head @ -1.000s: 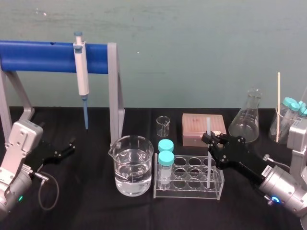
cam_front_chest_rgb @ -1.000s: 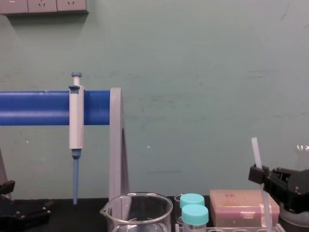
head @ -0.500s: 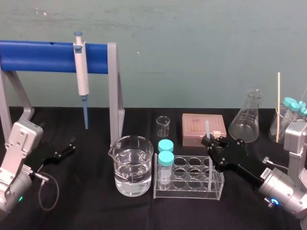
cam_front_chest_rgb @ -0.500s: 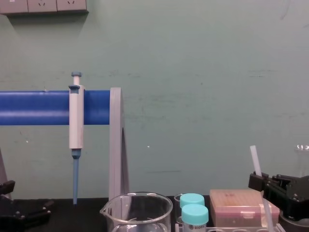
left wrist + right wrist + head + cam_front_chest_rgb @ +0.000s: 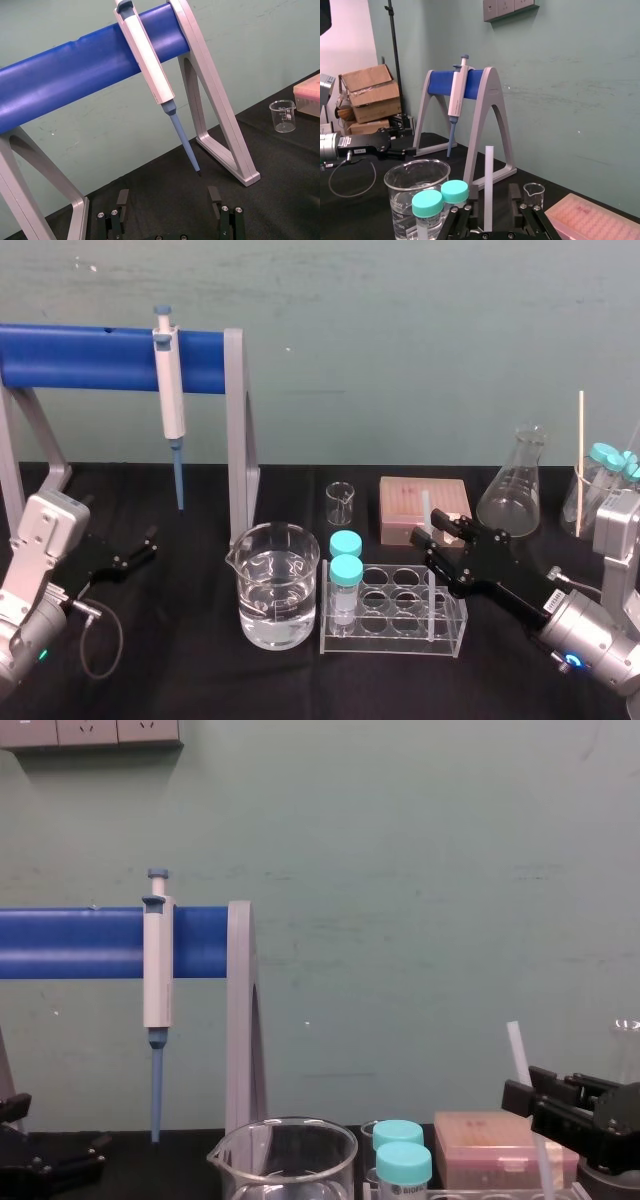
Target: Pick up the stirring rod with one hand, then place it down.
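The stirring rod [image 5: 427, 510] stands nearly upright in a right-hand well of the clear tube rack [image 5: 395, 640], its top above the rack. My right gripper [image 5: 435, 532] is around the rod's upper part with its fingers open. In the right wrist view the rod [image 5: 489, 180] rises between the two black fingers [image 5: 514, 196] with a gap on each side. The chest view shows the rod [image 5: 517, 1050] leaning slightly beside the right gripper [image 5: 528, 1095]. My left gripper [image 5: 135, 552] rests open on the black table at far left, and its fingers [image 5: 122, 200] hold nothing.
A beaker of water [image 5: 278, 585] and two teal-capped vials [image 5: 346, 558] stand left of the rod. A pipette [image 5: 170, 390] hangs on the blue stand [image 5: 90, 358]. Behind the rack are a small beaker [image 5: 340, 502], a pink tip box [image 5: 425, 502] and a flask [image 5: 515, 485].
My right gripper came down with the rod, lowering it into the rack, and its fingers have now spread off the rod. The left arm has not moved.
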`<state>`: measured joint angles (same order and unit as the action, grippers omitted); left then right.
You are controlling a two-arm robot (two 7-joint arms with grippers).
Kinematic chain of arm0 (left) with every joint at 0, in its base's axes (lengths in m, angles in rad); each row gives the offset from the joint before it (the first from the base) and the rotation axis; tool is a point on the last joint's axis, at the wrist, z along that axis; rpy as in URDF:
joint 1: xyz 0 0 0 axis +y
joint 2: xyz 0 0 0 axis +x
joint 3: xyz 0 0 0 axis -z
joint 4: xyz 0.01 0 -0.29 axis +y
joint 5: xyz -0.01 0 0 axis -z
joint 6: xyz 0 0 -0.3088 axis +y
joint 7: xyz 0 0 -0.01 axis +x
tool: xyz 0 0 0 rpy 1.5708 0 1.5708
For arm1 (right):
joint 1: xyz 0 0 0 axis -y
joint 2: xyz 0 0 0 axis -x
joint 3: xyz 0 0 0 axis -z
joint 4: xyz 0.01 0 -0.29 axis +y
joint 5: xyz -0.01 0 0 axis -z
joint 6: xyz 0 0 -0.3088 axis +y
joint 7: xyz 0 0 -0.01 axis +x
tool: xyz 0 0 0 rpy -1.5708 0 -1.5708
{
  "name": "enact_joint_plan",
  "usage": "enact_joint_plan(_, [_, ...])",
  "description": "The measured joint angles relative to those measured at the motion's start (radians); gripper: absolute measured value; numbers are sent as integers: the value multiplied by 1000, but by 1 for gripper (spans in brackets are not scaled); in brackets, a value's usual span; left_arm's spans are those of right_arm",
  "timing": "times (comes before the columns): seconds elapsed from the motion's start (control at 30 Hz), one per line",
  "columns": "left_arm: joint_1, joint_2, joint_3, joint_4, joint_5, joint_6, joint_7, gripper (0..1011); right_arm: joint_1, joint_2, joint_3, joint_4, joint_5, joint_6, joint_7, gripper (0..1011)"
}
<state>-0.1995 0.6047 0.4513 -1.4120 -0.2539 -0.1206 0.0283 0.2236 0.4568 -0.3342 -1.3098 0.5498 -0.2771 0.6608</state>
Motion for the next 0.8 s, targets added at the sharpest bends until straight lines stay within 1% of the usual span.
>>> enact_joint_plan(0.03, [0,0,0,0,0,0,0,1000,0,0,0,0,0,0,0,409])
enact_joint_plan(0.07, [0,0,0,0,0,0,0,1000,0,0,0,0,0,0,0,426])
enact_joint_plan(0.13, [0,0,0,0,0,0,0,1000,0,0,0,0,1,0,1,511])
enact_joint_plan(0.2, [0,0,0,0,0,0,0,1000,0,0,1,0,1,0,1,553])
enact_joint_plan(0.3, [0,0,0,0,0,0,0,1000,1,0,1,0,2,-1,2,644])
enact_joint_plan(0.33, [0,0,0,0,0,0,0,1000,1,0,1,0,2,-1,2,695])
enact_joint_plan(0.37, [0,0,0,0,0,0,0,1000,1,0,1,0,2,-1,2,713])
enact_joint_plan(0.4, [0,0,0,0,0,0,0,1000,1,0,1,0,2,-1,2,771])
enact_joint_plan(0.47, [0,0,0,0,0,0,0,1000,1,0,1,0,3,-1,2,808])
enact_joint_plan(0.53, [0,0,0,0,0,0,0,1000,1,0,1,0,3,-1,2,879])
enact_joint_plan(0.6, [0,0,0,0,0,0,0,1000,1,0,1,0,3,-1,3,911])
enact_joint_plan(0.63, [0,0,0,0,0,0,0,1000,1,0,1,0,3,-1,3,954])
enact_joint_plan(0.67, [0,0,0,0,0,0,0,1000,1,0,1,0,3,-1,3,954])
enact_joint_plan(0.7, [0,0,0,0,0,0,0,1000,1,0,1,0,3,-1,3,990])
enact_joint_plan(0.8, [0,0,0,0,0,0,0,1000,1,0,1,0,3,-1,3,1003])
